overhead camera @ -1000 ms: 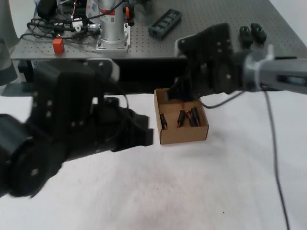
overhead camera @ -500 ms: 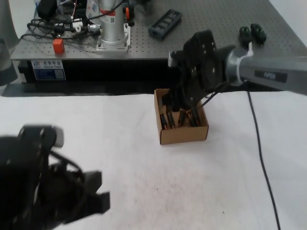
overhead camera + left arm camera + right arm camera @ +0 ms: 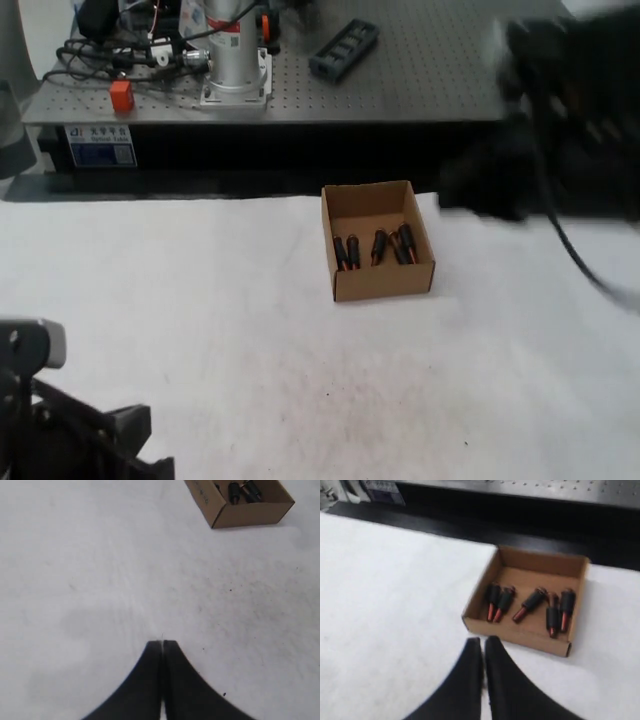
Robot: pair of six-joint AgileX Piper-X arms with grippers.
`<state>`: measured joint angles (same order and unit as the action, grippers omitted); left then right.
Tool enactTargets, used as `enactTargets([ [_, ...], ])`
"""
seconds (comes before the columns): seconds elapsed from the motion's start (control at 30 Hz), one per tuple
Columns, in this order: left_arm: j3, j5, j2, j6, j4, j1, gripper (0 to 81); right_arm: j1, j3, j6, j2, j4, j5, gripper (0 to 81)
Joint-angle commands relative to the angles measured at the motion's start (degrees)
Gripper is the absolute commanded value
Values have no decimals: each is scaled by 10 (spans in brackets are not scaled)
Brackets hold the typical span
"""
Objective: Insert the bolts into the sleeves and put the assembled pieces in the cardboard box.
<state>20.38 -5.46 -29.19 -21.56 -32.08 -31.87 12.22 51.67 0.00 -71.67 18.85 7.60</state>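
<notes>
Cardboard box (image 3: 385, 283) holds five assembled pieces (image 3: 534, 600); right gripper (image 3: 484, 641) (nearer the box) and left gripper (image 3: 162, 645) are both closed, empty.

Far right in the high view, an arm (image 3: 560, 120) is just a dark smear, and there's no making out its claw! The bottom-left corner chops off the other arm (image 3: 70, 440). From the left wrist, the box (image 3: 240, 507) runs off the edge, its pieces (image 3: 234, 489) clipped. The left claw (image 3: 162, 642) and right claw (image 3: 483, 639) each lose their base past the edge.
</notes>
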Motion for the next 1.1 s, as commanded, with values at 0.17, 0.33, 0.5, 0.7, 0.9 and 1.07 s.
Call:
enactTargets([
  [0.17, 0, -7, 8, -3, -9, 0, 7, -1, -298, 0, 308, -6, 3, 24],
  [0.33, 0, 1, 8, -3, -9, 0, 7, -1, -379, 0, 394, -5, 3, 24],
  [0.5, 0, 1, 8, -3, -8, 0, 7, -1, -431, 4, 432, -3, 3, 24],
  [0.7, 0, 1, 8, -3, -8, 0, 7, -1, -482, 4, 432, -3, 3, 24],
  [0.9, 0, 0, 8, -3, -8, 0, 7, -1, -517, 4, 432, -18, 3, 24],
  [1.07, 0, 0, 8, -3, -30, 0, 7, -1, -517, 4, 432, -41, 3, 24],
])
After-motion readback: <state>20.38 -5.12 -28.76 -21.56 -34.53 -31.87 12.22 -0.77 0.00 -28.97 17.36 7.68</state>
